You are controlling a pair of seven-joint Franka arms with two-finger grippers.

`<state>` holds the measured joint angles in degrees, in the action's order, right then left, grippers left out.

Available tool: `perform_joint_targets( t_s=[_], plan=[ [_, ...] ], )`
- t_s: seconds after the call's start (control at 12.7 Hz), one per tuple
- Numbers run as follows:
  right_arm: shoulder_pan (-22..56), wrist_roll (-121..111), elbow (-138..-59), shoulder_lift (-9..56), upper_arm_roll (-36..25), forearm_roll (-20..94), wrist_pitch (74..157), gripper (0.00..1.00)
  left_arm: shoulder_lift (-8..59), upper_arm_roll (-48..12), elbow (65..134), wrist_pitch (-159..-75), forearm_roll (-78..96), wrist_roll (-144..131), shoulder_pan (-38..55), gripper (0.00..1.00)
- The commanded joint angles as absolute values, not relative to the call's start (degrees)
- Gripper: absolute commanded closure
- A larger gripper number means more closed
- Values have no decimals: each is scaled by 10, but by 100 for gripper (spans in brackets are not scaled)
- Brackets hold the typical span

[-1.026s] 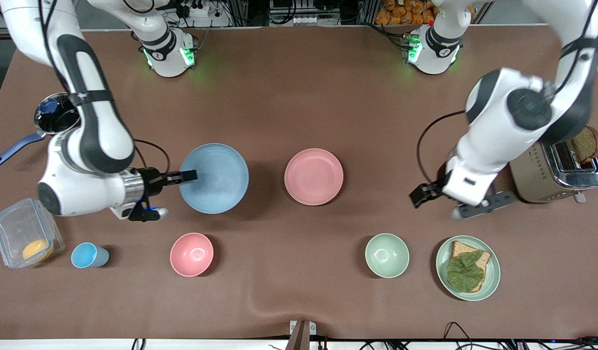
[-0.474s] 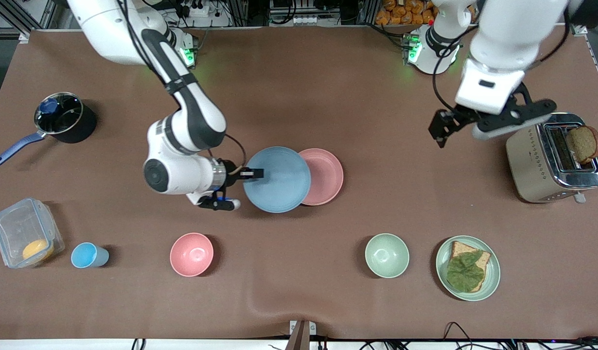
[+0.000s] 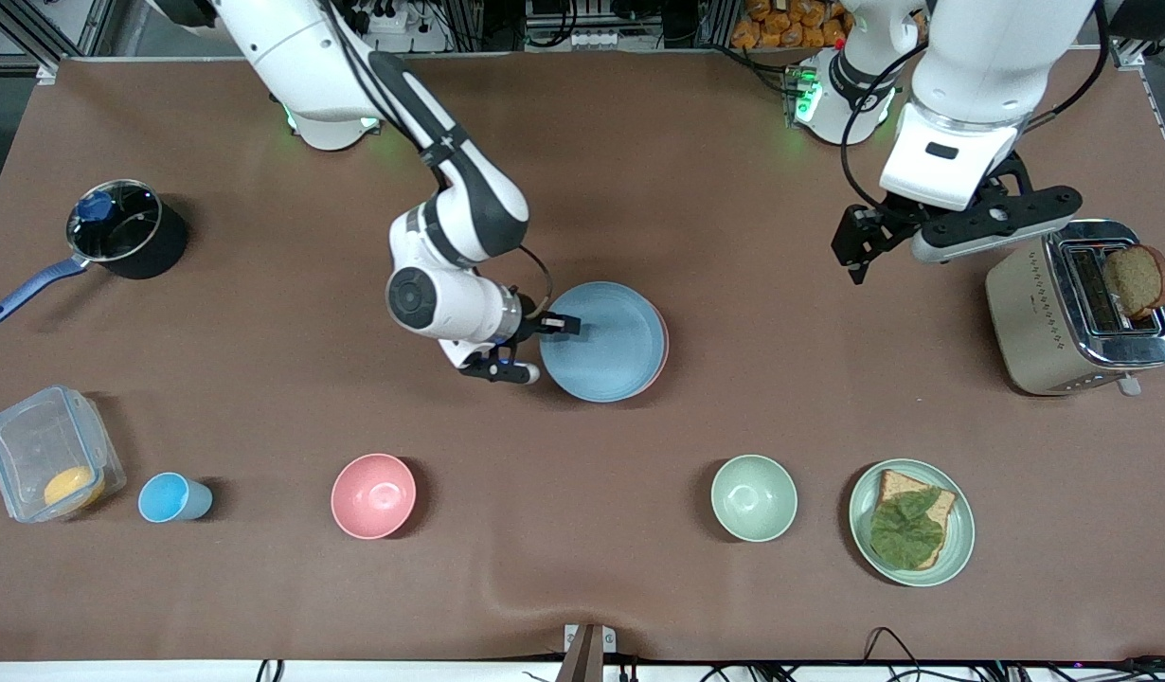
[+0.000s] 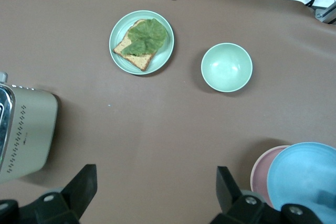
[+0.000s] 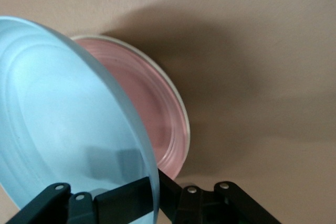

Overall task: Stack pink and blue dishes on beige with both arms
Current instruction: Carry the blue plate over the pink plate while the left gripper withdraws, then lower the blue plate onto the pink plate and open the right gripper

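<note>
Desk (image 3: 639, 170) — brown cover, wide. No brand, label or writing can be read on anything.

Right arm (image 3: 431, 123) reaches from its base to mid-desk. Left arm (image 3: 971, 85) waits, raised over its own end of the desk, beside the toaster (image 3: 1075, 313).

Toaster: silver-beige, one dark bread slice (image 3: 1139, 279) standing out of a slot.

Blue plate (image 3: 601, 341): held in the air by the right tool (image 3: 562, 325), which is pinched on the rim — one finger over the plate, the other under it in the right wrist view. The plate sits almost squarely over the pink plate (image 3: 664, 346), tilted; whether it touches it cannot be told. Only a thin pink crescent shows in the front view.

Pink plate lies mid-desk on the beige plate (image 5: 178, 103); of that one only a cream rim shows around the pink, in the right wrist view.

Left tool (image 4: 152, 192): fingers spread wide, holding nothing, over bare desk.

Green plate (image 3: 957, 559) near the front edge at the left arm's end, carrying bread (image 3: 890, 488) topped with a lettuce leaf (image 3: 906, 530). Green bowl (image 3: 754, 497) just beside it, toward the right arm's end.

Pink bowl (image 3: 373, 495) also near the front edge. Blue cup (image 3: 172, 498) and a clear box (image 3: 33, 445) holding something orange (image 3: 71, 486) lie at the right arm's end.

Black pot (image 3: 128, 232) with a blue handle stands farther from the camera than the box.
</note>
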<state>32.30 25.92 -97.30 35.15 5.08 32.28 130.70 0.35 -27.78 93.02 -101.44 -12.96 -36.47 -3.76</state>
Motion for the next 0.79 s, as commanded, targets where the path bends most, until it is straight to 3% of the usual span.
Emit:
perform_joint_targets(
  t_s=[0.0, 0.39, 0.47, 0.55, 0.63, 0.71],
  plan=[
    [341, 279, -973, 366, 45, 331, 1341, 100, 13, -147, 916, -1009, -144, -336, 78, 0],
    [347, 278, -977, 376, 41, 327, 1352, 100, 15, -149, 881, -957, -35, -187, -40, 0],
    [344, 277, -982, 373, 40, 325, 1349, 84, 15, -144, 881, -955, -37, -187, -47, 0],
    [341, 278, -983, 371, 38, 325, 1348, 26, 12, -143, 882, -954, -45, -190, -50, 0],
    [341, 278, -986, 367, 38, 325, 1347, 0, 12, -142, 881, -950, -55, -188, -51, 0],
    [340, 286, -985, 365, 38, 326, 1343, 0, 11, -142, 881, -950, -66, -186, -51, 0]
  ],
)
